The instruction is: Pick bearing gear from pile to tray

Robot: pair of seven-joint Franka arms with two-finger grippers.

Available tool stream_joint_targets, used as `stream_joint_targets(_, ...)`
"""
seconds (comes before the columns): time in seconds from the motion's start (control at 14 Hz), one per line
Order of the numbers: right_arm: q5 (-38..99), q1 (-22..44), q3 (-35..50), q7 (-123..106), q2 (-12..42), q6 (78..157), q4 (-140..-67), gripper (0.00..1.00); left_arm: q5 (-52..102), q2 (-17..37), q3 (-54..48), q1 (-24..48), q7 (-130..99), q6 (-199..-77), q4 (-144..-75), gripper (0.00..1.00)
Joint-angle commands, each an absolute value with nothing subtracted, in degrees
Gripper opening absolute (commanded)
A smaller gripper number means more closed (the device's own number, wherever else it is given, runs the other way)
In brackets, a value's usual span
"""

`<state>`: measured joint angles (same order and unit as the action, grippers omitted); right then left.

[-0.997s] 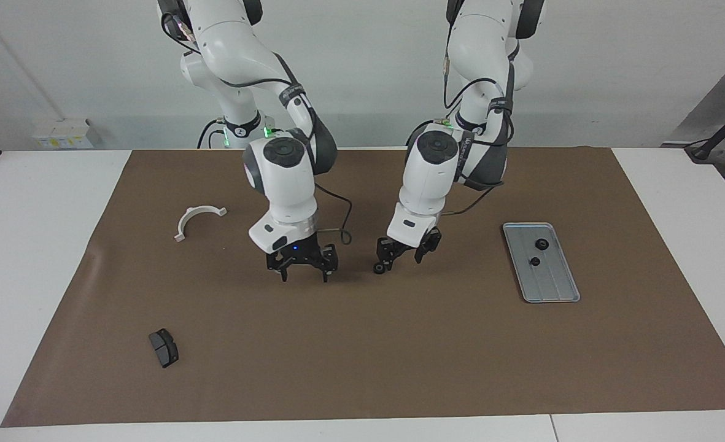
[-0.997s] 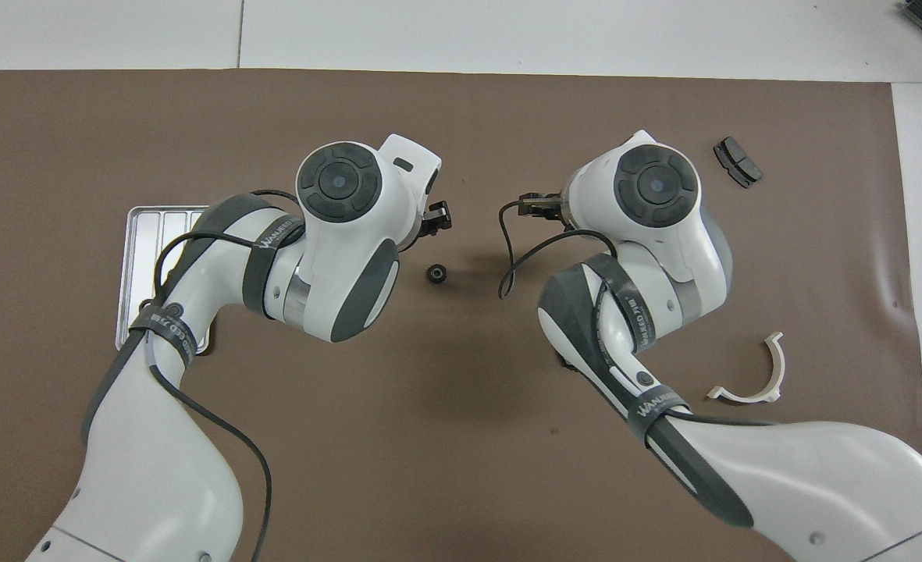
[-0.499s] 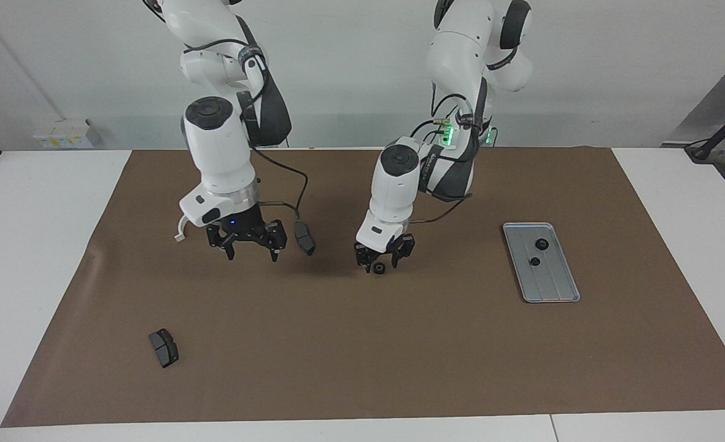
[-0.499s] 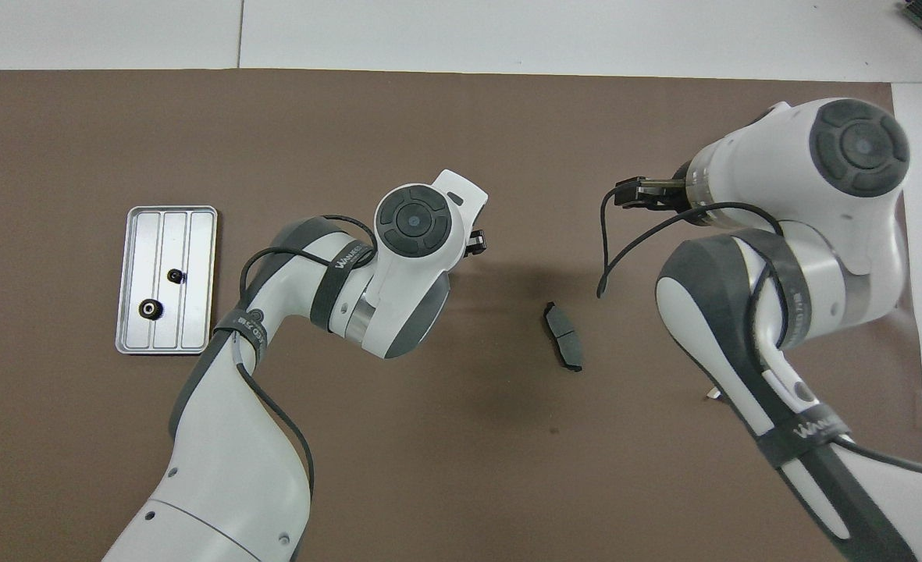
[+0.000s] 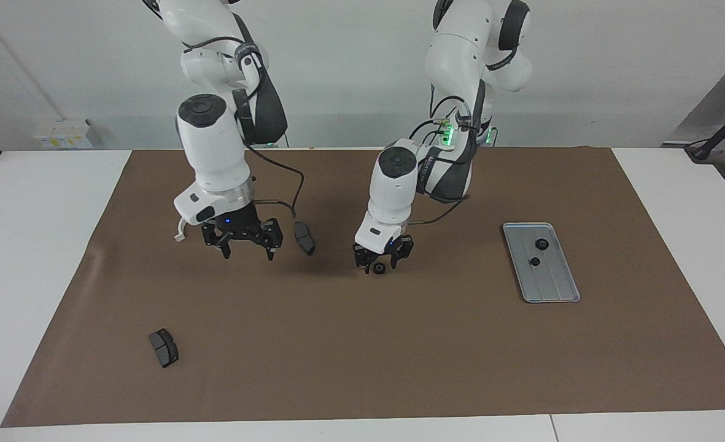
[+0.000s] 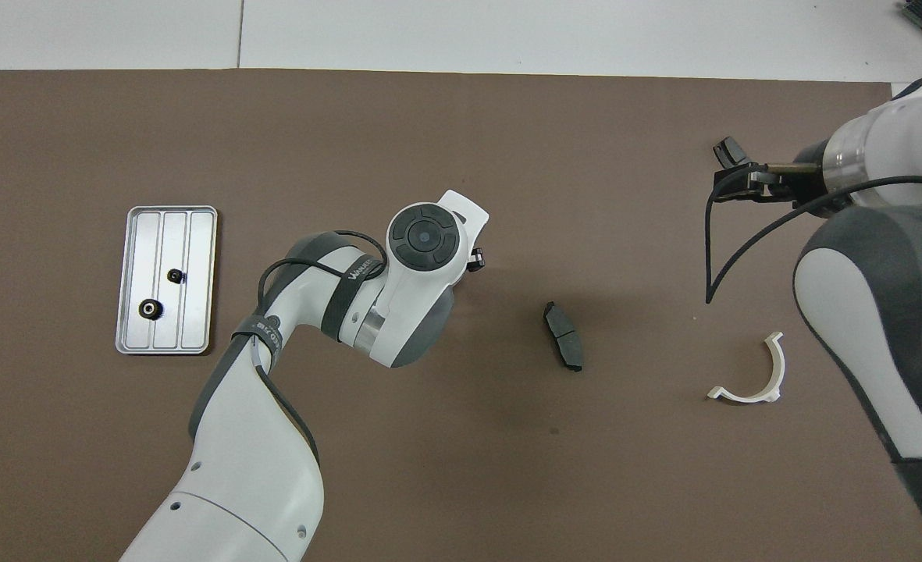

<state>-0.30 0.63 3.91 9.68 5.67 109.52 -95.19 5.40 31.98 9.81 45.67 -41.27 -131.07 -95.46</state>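
Two arms work over the brown mat (image 5: 399,368) on the counter. One dark pad-shaped block (image 5: 163,348) lies close to the right tool (image 5: 248,255), farther from the robots. The white half-ring bracket (image 6: 744,397) sits near that tool, which hangs over the mat spread wide and empty. A second pad-shaped block (image 5: 304,237) lies well apart from it, toward the left arm's end. The left tool (image 5: 378,265) is down at a small black gear (image 5: 379,269) on the mat; whether it grips cannot be told. The tray (image 5: 552,282), well apart from this tool, holds two gears (image 5: 541,244). White lettering on the left arm's strap (image 6: 359,269) is not legible.
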Motion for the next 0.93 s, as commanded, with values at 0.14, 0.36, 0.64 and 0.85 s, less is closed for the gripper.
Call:
stream_joint_targets(0.14, 1.1, -1.8, 4.1, 6.7, 3.1, 101.9, -94.7, 1.0, 4.4, 30.2, 10.7, 48.0, -41.7, -132.1, -99.2, 0.57)
stream_joint_targets(0.36, 1.1, -3.2, 4.1, 5.4, 1.7, 99.7, -95.4, 1.0, 4.4, 29.9, 10.7, 48.1, -41.5, -131.9, -99.9, 0.48)
stream_joint_targets(0.64, 1.1, -2.8, 4.2, 6.8, 0.8, 96.0, -95.6, 1.0, 4.4, 29.9, 10.7, 48.1, -41.2, -132.0, -99.9, 0.19)
stream_joint_targets(0.85, 1.1, -3.4, 4.2, 7.2, -0.9, 94.8, -97.1, 1.0, 4.4, 28.9, 11.5, 46.7, -40.3, -131.5, -98.7, 0.04)
